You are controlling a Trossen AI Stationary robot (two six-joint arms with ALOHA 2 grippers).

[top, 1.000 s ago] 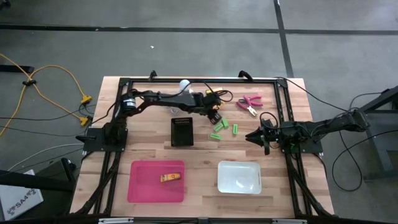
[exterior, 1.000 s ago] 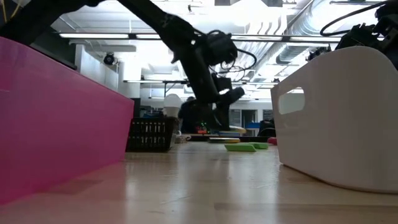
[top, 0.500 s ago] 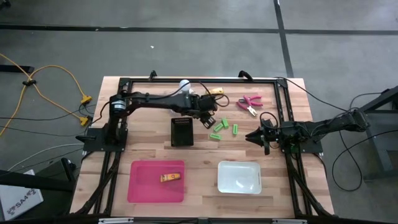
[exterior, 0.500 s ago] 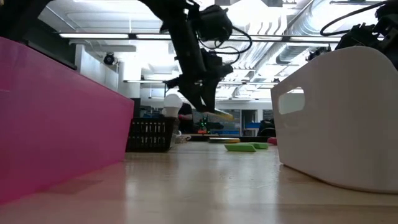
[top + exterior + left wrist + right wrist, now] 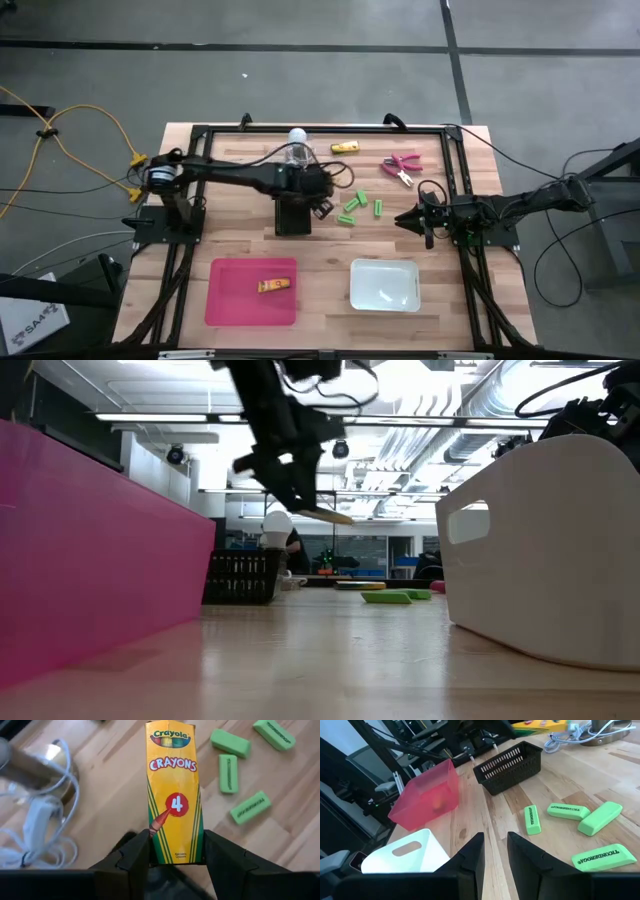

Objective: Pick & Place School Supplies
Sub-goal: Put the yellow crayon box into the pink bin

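Note:
My left gripper hangs over the right side of the black ribbed box, shut on a yellow crayon box. The low view shows that crayon box high above the table. A second crayon box lies flat at the far edge, and a third lies in the pink bin. Several green erasers and a pink-handled tool lie flat on the wood. My right gripper waits at the right with its fingers a little apart and nothing between them. My left gripper pinches the crayon box's two long edges between its two fingers, at the end nearest the wrist. The fingers slant down from the table's left and lie along the box. The box juts forward past the fingertips, tilted, lifted clear of the table.
A white bin stands near the front edge, right of the pink bin. A white bulb with a coiled pale cord lies at the far edge, behind my left arm. Bare wood lies between the black box and the bins.
My left gripper has risen and gone toward the table's left, from beside the green erasers to above the black box. It has kept hold of the crayon box, which has gone from just above the table to well clear of it.

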